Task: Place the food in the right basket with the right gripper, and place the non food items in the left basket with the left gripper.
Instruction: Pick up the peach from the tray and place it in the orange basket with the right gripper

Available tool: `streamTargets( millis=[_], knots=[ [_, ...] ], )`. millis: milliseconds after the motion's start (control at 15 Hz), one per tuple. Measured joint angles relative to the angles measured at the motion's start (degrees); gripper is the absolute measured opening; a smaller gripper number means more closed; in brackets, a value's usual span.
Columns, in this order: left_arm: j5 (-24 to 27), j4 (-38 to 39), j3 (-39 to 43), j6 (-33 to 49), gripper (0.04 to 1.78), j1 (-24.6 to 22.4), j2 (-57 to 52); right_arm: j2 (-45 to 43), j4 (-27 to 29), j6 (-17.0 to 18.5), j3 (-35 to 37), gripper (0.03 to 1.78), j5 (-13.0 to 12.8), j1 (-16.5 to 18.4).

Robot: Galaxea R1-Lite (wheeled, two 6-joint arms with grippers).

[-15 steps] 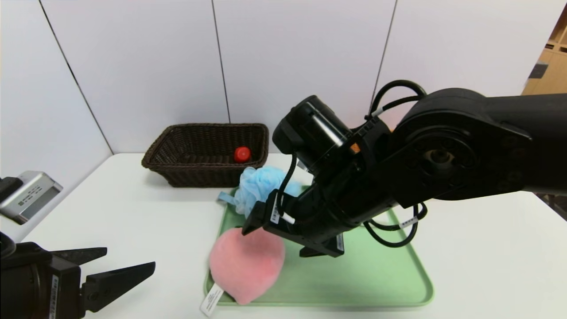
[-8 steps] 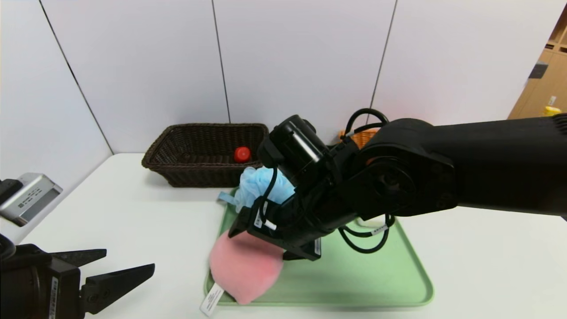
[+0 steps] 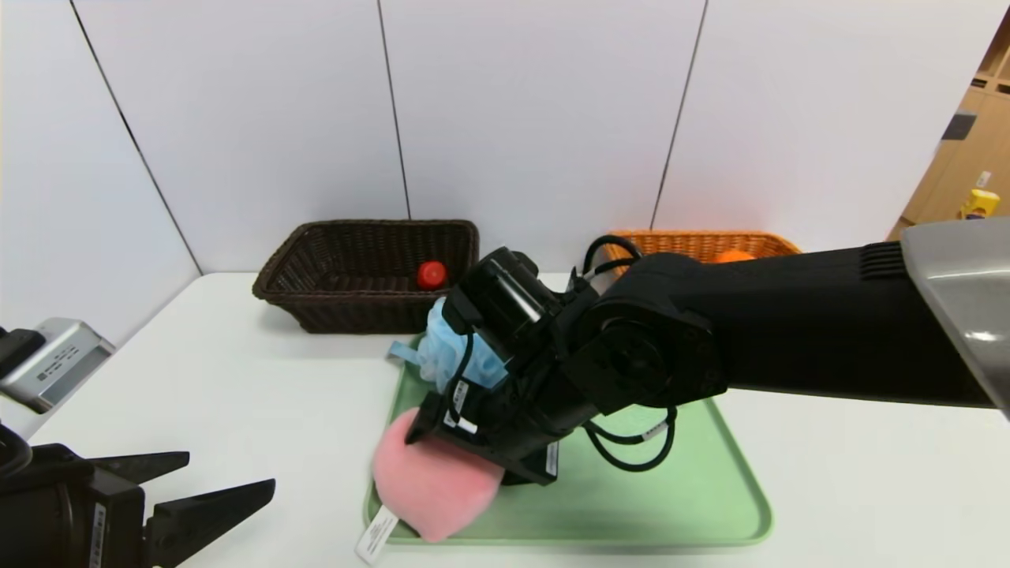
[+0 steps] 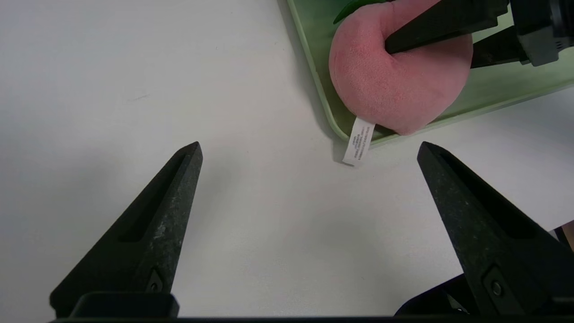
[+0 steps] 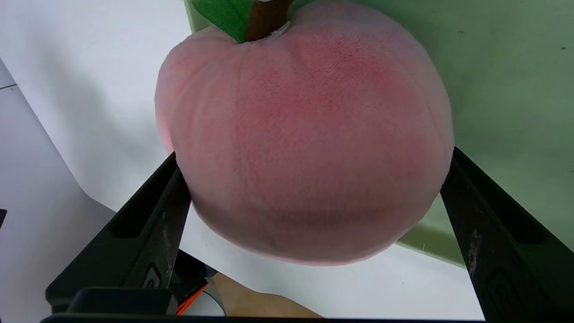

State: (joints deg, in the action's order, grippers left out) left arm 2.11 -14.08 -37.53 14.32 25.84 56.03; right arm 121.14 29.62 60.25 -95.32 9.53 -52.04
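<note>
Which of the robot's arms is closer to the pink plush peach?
Right. Its end effector straddles the peach, open jaws on both sides. The left end effector sits off the tray, apart.

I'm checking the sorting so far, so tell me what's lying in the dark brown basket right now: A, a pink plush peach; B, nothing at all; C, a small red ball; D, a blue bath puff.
C: the small red ball lies inside the dark brown basket, while the plush peach and the blue bath puff are on the green tray.
</note>
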Motion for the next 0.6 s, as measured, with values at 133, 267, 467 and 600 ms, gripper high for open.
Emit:
streamTargets(
  millis=[133, 267, 467, 600],
  knots=[
    [0.06, 0.02, 0.09, -0.02, 1.69, 0.00, 0.00, 0.67, -0.02, -0.02, -0.18, 1.71, 0.11, 0.01],
    [0.06, 0.00, 0.17, 0.00, 1.69, 0.00, 0.00, 1.05, -0.18, 0.00, -0.40, 1.71, 0.38, 0.00],
    [0.10, 0.02, 0.33, 0.00, 1.69, 0.00, 0.00, 1.19, -0.11, 0.09, -0.44, 1.71, 1.33, -0.11],
    [0.06, 0.02, 0.38, 0.00, 1.69, 0.00, 0.00, 1.11, -0.02, 0.76, -0.38, 1.57, 1.38, -0.13]
  ],
)
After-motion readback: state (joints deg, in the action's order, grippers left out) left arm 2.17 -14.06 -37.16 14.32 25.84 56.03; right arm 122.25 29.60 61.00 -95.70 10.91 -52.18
